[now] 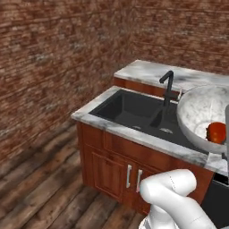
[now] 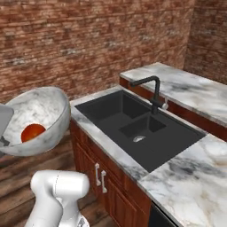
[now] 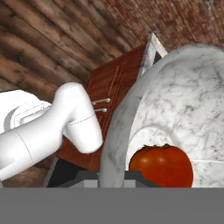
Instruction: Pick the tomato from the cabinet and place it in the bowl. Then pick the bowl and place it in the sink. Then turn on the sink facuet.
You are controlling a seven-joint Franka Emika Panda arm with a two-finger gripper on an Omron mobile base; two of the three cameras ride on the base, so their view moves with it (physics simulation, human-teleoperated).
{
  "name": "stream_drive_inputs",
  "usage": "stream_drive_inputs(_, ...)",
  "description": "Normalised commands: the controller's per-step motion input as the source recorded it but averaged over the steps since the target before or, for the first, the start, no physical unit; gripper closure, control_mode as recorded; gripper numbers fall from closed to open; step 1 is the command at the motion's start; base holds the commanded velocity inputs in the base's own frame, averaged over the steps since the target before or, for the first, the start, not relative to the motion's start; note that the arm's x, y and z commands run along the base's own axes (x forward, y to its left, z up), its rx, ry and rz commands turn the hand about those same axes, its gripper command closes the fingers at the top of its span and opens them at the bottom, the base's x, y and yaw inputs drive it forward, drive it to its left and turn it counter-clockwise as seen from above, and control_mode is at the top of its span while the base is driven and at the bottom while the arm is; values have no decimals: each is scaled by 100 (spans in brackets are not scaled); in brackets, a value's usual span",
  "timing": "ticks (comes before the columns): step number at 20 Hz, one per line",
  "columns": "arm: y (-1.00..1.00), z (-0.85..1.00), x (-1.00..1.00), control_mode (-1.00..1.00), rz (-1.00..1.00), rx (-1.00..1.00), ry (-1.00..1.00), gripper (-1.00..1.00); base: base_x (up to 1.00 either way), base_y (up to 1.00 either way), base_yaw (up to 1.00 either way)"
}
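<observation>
Partly cropped, gripper clamped on bowl rim, tomato inside

The tomato lies inside the bowl, low against its wall, with the bowl tilted and raised in the air in front of the counter. In the right base view the bowl hangs to the left of the sink, apart from it. The sink is set into the counter, above the low cupboards. The sink facuet stands at the sink's far edge, behind the smaller basin.
</observation>
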Motion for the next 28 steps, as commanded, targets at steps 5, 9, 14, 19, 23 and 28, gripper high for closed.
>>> stream_drive_inputs(5, 0, 0, 0, 100, 0, 0, 0, 100, 45, 4, -49)
stream_drive_inputs(9, 0, 0, 0, 100, 0, 0, 0, 100, 11, 16, -50)
stream_drive_inputs(14, 0, 0, 0, 100, 0, 0, 0, 100, 0, 25, -47)
stream_drive_inputs(19, 0, 0, 0, 100, 0, 0, 0, 100, 0, 47, -42)
stream_drive_inputs(23, 0, 0, 0, 100, 0, 0, 0, 100, 1, 65, -37)
stream_drive_inputs(28, 0, 0, 0, 100, 0, 0, 0, 100, 0, 78, -30)
